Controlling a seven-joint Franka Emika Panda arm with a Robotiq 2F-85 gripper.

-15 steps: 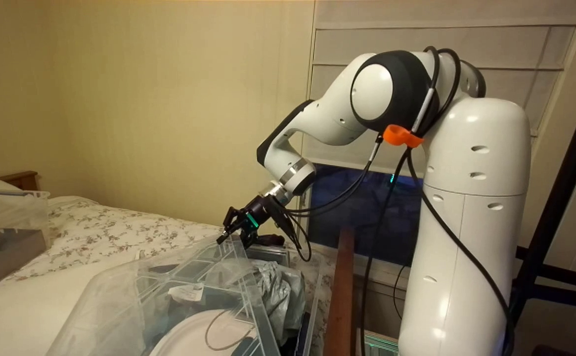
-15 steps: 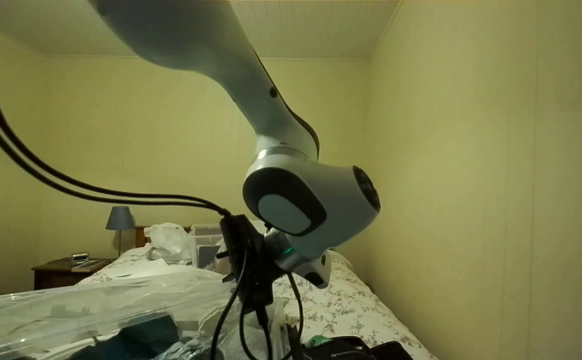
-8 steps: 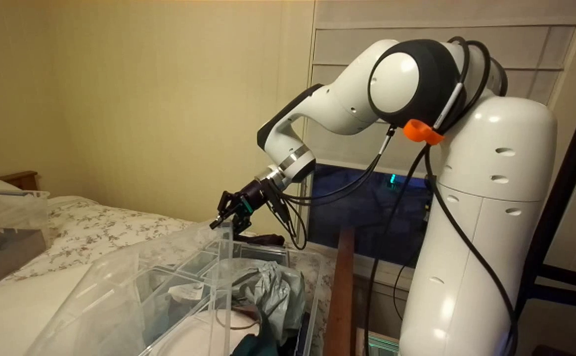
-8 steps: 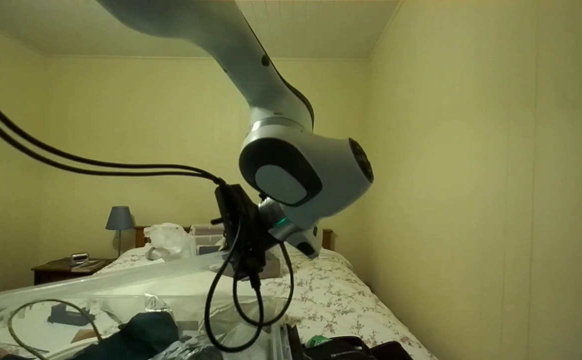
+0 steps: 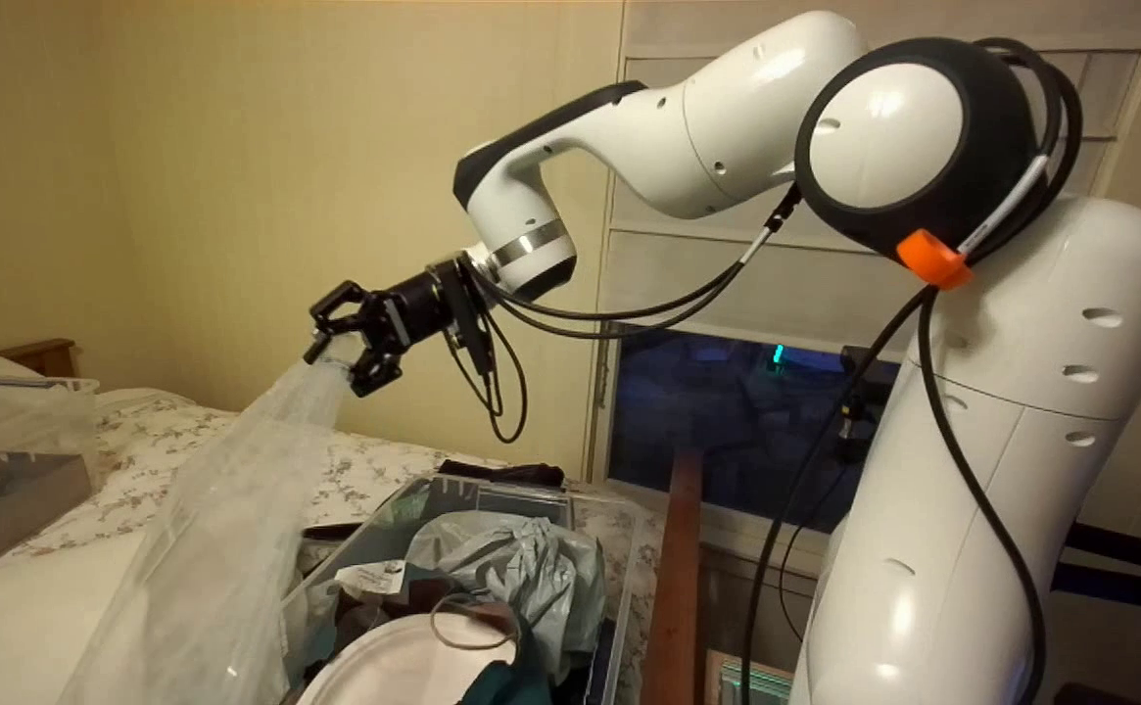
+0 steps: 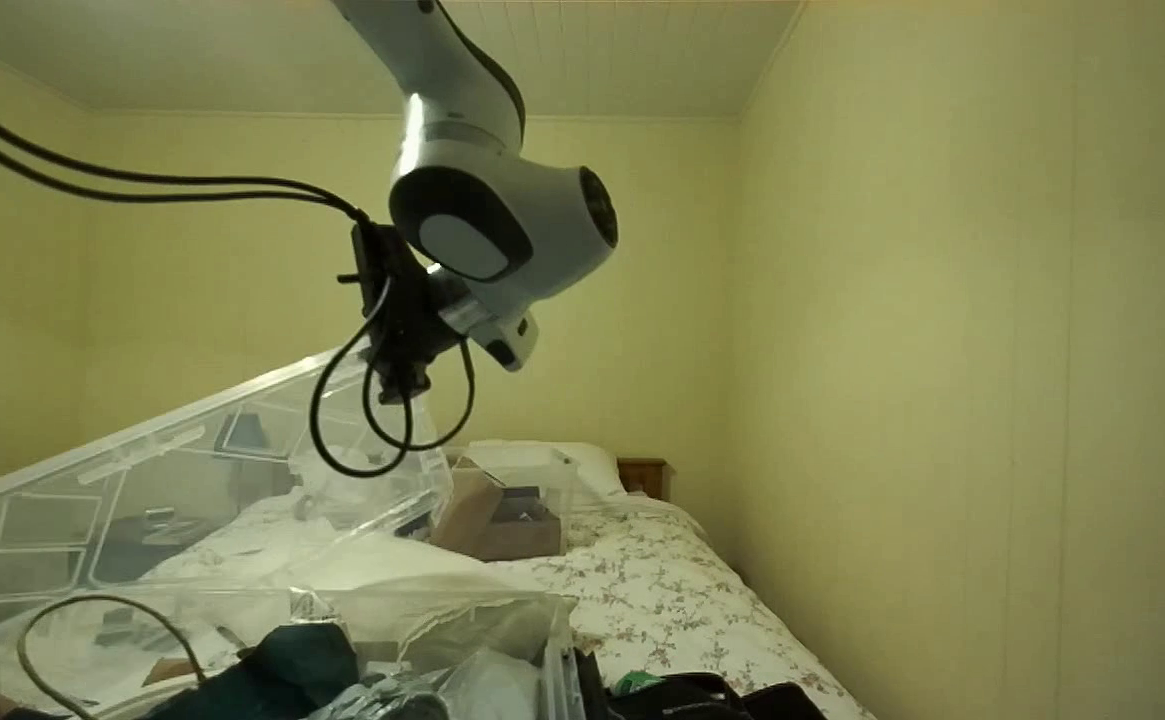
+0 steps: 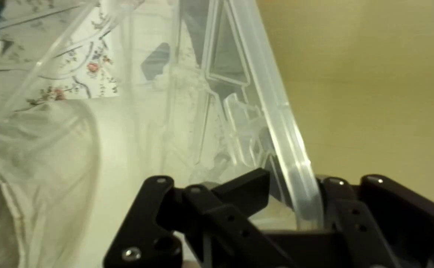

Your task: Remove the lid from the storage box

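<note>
In an exterior view, the Robotiq gripper (image 5: 339, 365) clamps the clear plastic lid (image 5: 227, 509) – which slants toward seven o'clock – with the storage box (image 5: 619, 632) at five.

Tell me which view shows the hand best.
The wrist view: the hand is closest there, fingers either side of the lid's rim. Both exterior views show the hand smaller, the lid slanting down from it.

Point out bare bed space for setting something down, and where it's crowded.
Bare: floral bedding between the far bin, yellow wall and black item; white sheet between that bin and the lid. Crowded: the storage box, which holds a grey bag, teal cloth and more.
</note>
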